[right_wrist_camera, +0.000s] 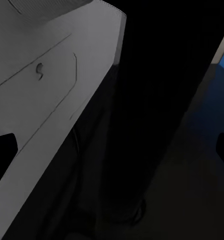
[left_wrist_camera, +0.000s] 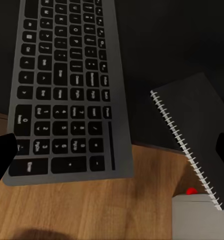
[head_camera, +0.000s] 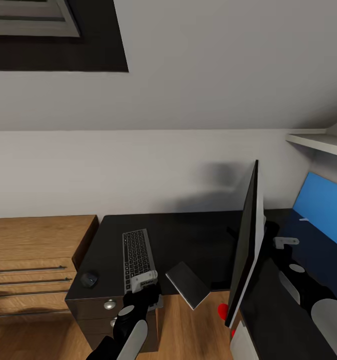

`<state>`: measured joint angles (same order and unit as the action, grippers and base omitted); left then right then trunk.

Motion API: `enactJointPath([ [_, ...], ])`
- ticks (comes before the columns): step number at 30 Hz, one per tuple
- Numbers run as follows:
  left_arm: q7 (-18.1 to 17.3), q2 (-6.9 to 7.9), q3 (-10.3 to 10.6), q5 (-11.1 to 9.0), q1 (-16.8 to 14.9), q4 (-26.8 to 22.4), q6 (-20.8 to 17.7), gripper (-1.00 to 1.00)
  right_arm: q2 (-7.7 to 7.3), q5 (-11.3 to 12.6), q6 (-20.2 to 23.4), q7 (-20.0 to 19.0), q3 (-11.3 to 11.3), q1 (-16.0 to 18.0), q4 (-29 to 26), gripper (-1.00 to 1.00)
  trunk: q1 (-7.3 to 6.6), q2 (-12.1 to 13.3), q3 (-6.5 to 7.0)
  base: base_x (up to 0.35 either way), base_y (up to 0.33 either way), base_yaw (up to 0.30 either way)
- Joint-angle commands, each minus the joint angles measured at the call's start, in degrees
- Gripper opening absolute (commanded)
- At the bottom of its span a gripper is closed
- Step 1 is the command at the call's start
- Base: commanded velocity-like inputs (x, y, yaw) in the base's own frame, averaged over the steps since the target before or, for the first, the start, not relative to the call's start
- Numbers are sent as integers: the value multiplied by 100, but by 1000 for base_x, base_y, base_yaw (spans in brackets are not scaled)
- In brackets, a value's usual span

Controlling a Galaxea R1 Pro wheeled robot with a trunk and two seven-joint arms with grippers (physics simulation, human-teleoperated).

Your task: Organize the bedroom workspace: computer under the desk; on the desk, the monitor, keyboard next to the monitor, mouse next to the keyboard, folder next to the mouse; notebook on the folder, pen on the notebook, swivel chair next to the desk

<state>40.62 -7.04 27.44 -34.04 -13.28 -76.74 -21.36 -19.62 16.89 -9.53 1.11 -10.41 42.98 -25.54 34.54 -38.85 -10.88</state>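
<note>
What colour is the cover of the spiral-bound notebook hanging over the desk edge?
Dark grey to black, with a white spiral binding; clearest in the left wrist view.

**Surroundings beyond the workspace items**

A light wooden counter (head_camera: 36,250) with long bar handles (head_camera: 28,280) across its drawer fronts stands at the left, against a plain white wall (head_camera: 138,165). Wood-plank floor (head_camera: 188,330) runs along the bottom of the head view and shows again in the left wrist view (left_wrist_camera: 82,210). A white shelf (head_camera: 318,142) juts from the upper right corner. Overhead, a dark rectangular panel (head_camera: 58,35) is set into the pale sloping ceiling (head_camera: 213,60).
</note>
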Motion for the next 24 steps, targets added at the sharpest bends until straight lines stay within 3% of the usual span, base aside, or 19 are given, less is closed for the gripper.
enactJointPath([
  [1, 42, 1, 7, -33, -7, -6, -18, 100, -7, 60, -26, 12, -47, 6, 7, 100, 24, -50, -28, 0, 0, 0],
  [7, 42, 1, -1, -33, -4, 1, -19, 100, -7, 56, -24, 12, -57, 8, 12, 100, 156, -291, -136, 0, 0, 0],
  [24, 42, 5, -2, 12, -3, 204, -5, 100, -7, 51, -5, 17, -52, 7, 25, 100, 156, -291, -136, 0, 0, 0],
])
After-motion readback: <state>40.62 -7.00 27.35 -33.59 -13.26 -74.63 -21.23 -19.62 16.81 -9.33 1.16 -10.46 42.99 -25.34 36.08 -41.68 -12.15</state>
